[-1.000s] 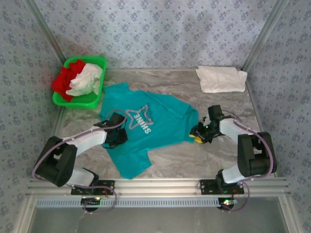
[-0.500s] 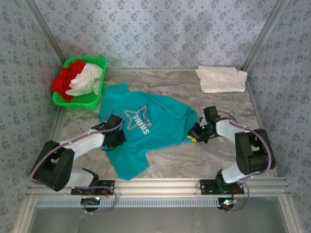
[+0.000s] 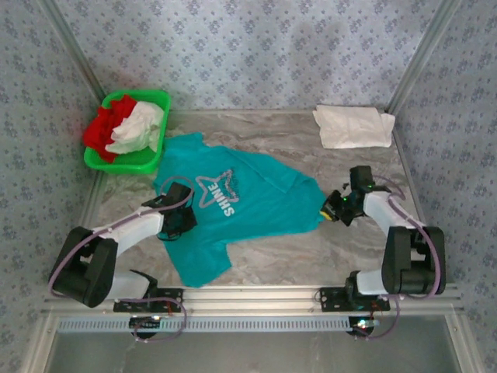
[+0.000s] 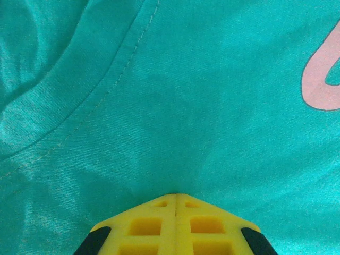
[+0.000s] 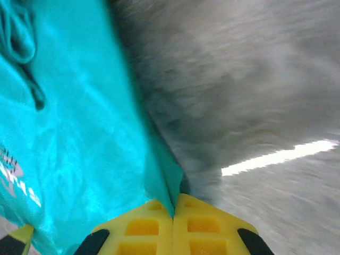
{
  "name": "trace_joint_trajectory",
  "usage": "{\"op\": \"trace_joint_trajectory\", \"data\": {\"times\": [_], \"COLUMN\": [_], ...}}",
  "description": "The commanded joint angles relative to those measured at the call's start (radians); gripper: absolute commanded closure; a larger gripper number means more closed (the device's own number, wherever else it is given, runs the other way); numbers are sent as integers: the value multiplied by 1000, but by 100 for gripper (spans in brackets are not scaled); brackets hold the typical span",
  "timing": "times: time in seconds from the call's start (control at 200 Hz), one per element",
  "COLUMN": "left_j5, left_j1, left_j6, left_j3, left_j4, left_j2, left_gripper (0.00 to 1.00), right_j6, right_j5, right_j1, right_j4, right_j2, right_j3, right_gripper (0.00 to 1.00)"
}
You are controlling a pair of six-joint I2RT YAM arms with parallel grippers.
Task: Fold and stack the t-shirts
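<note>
Shut left claw point(image 4: 175, 197) rests on and right claw point(image 5: 173, 204) clenches the spread teal t-shirt point(image 3: 264, 203), SHINE print point(image 3: 224, 203) showing.

Patterned blue walls point(image 3: 256, 47), marble table point(image 3: 311, 256)

From above, light falls soft and even over the counter point(image 3: 311, 148), bright and without glare. The shadows beside the teal t-shirt point(image 3: 264, 206) are faint and short. In the left wrist view the t-shirt is sharp, its stitching crisp, with a mild sheen. In the right wrist view the counter right of the t-shirt is smeared and out of focus, crossed by one white streak of glare. The t-shirt there shines, nearly washed out.
</note>
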Motion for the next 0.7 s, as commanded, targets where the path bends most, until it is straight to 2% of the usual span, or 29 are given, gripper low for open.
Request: {"op": "trace_joint_trajectory", "data": {"times": [0.0,0.24,0.26,0.285,0.31,0.34,0.375,0.495,0.585,0.65,0.695], "left_j5": [-41,-40,-39,-37,-39,-43,-48,-61,-80,-65,-52], "left_j1": [12,12,12,12,12,12,12,12,12,12,11], "left_j6": [38,98,104,114,120,124,128,136,138,140,135], "left_j3": [7,61,67,73,80,85,91,106,119,126,126], "left_j4": [-86,-121,-126,-130,-136,-141,-144,-165,-178,-172,-164], "left_j2": [32,87,87,81,74,61,41,-39,-106,-144,-157], "left_gripper": [100,100,100,100,100,99,90,60,57,49,48], "right_j6": [-50,-116,-127,-138,-148,-156,-172,-199,-286,-354,-402], "right_j5": [79,168,173,176,176,178,188,187,219,245,258], "right_j1": [-46,-133,-142,-151,-157,-161,-161,-94,56,176,249], "right_j4": [-169,-291,-299,-305,-312,-313,-300,-211,-181,-188,-185], "right_j2": [-60,-95,-96,-96,-96,-97,-98,-89,-37,41,97], "right_j3": [22,91,103,115,131,147,164,258,362,443,489], "right_gripper": [100,100,91,71,56,45,38,37,41,44,45]}}
